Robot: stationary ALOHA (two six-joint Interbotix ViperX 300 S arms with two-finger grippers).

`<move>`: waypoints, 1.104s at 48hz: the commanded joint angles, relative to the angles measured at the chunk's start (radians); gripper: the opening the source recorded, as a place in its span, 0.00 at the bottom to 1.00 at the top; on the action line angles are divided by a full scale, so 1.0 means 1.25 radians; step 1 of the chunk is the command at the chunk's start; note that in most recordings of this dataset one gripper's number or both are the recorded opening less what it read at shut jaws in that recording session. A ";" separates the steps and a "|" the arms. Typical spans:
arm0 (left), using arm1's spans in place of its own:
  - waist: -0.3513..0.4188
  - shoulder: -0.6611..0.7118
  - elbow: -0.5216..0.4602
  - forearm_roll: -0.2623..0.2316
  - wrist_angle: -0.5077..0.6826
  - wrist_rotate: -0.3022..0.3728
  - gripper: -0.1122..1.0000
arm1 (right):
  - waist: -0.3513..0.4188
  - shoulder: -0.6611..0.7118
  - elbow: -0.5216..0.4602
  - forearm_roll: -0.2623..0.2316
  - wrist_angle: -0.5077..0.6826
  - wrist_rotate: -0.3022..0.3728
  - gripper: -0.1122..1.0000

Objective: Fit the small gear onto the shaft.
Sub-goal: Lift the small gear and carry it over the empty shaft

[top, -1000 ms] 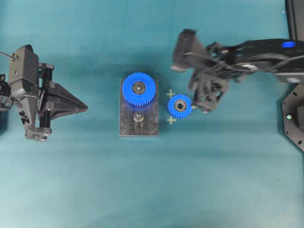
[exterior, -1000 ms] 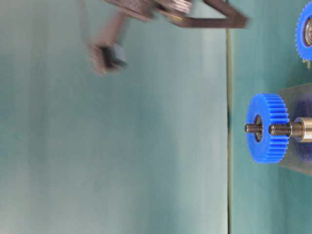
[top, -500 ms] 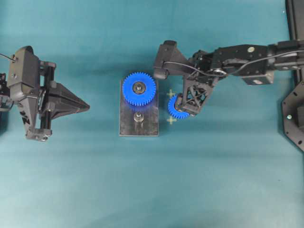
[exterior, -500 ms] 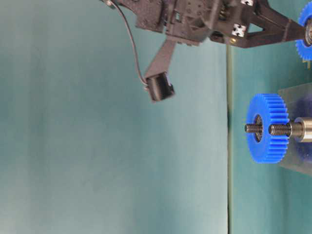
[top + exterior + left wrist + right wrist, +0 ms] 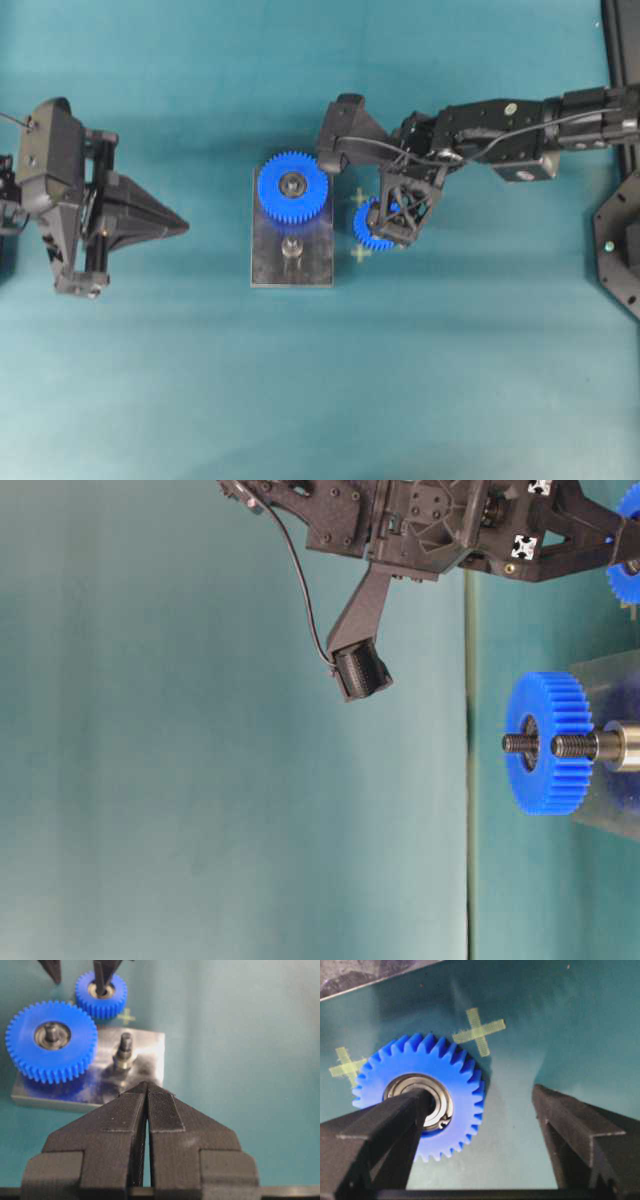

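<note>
The right gripper [image 5: 485, 1125] hangs low over the small gear [image 5: 420, 1095] with its jaws spread wide and nothing held; the gear lies flat on the teal mat [image 5: 480, 350] between 2 pale tape crosses, under the near-left part of the gap rather than centred in it. In the right wrist view 1 finger [image 5: 380, 1135] sits in the silver hub while the other stands well clear on bare mat; judged from that, closing now would likely pinch the gear's ring between the 2. No shift sideways before closing looks needed.

The shaft [image 5: 291, 247] stands free on that plate, away from the gripper's tips and just beside the large gear [image 5: 292, 186]; the 2 sit so near each other that a tilted carry could catch teeth on the large gear or jam the bore on the threaded tip.

The left gripper [image 5: 146, 1091] is clamped on nothing, well apart from the plate, its tips pointing toward it.
</note>
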 commanded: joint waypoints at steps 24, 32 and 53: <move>-0.001 -0.002 -0.020 0.002 -0.004 0.001 0.10 | 0.038 -0.066 -0.134 0.002 0.178 0.011 0.41; -0.002 -0.002 -0.018 0.001 -0.005 -0.006 0.10 | 0.070 -0.080 -0.236 0.004 0.266 0.011 0.41; -0.001 -0.002 -0.016 0.002 -0.004 -0.006 0.10 | 0.108 0.023 -0.411 0.004 0.315 0.000 0.41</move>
